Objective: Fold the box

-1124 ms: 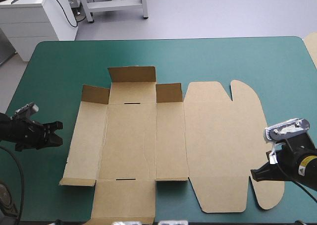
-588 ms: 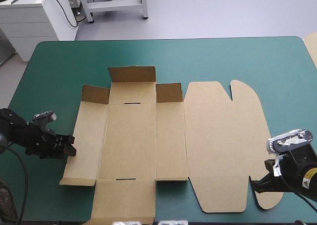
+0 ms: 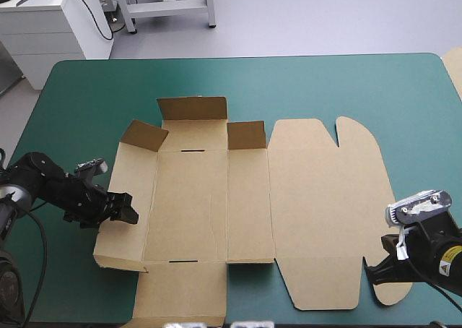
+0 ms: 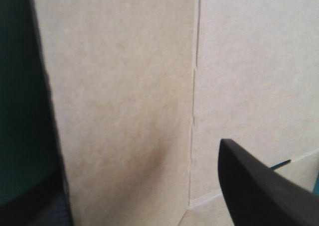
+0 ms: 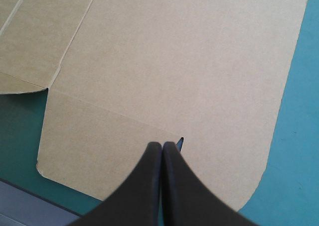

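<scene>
The brown box (image 3: 216,198) lies as a cut sheet on the teal-green cover, its far flaps (image 3: 191,108) standing up and its wide lid (image 3: 325,205) flat to the right. The left panel (image 3: 130,198) is tilted up off the table. My left gripper (image 3: 124,209) is at that panel's outer edge, open. In the left wrist view the panel (image 4: 124,86) fills the picture, with one finger (image 4: 264,191) over the board and the other behind its edge. My right gripper (image 3: 375,266) is shut, its tip (image 5: 162,147) hanging high over the lid's near right corner beside a small slit (image 5: 180,142).
Teal-green cover (image 3: 289,82) shows beyond the box toward the far edge and to its left. A pale board edge (image 3: 455,68) shows at the table's right edge. The box's near flap (image 3: 180,292) reaches almost to the table's near edge.
My left gripper has moved right to the box's left panel and opened. That panel's outer edge and its far corner flap have risen. The right arm has hardly moved.
</scene>
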Action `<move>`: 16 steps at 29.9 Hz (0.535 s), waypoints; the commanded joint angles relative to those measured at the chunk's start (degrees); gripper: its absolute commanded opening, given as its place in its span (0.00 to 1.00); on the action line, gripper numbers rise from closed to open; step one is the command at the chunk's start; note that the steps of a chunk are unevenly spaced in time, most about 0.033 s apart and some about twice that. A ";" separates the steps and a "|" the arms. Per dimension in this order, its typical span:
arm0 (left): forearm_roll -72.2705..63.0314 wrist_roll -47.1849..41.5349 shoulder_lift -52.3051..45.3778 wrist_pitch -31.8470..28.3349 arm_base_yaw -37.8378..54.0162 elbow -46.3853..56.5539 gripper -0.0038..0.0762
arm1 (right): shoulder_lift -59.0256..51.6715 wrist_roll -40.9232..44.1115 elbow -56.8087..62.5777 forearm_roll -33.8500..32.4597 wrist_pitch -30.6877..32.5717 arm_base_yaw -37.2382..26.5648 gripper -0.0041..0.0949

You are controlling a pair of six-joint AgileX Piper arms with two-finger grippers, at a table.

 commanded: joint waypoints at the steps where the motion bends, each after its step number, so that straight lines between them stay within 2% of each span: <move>1: -6.30 -1.74 -1.01 1.50 -0.72 -0.95 0.64 | 0.17 -0.30 -1.41 -0.38 -0.30 -0.38 0.02; 6: -8.18 -1.99 -0.86 1.81 -0.72 -0.95 0.63 | 0.17 -0.05 -1.41 -0.38 -0.30 -0.38 0.02; 8: -8.67 -2.40 -0.86 1.40 -0.72 -0.95 0.58 | 0.17 0.32 -1.41 -0.38 -0.30 -0.38 0.02; 12: -9.42 -2.38 -0.86 1.51 -0.72 -0.57 0.40 | 0.17 0.32 -1.41 -0.38 -0.30 -0.38 0.02; 16: -9.44 -2.38 -0.72 0.87 -0.72 -0.09 0.17 | 0.17 0.36 -1.41 -0.38 -0.30 -0.38 0.02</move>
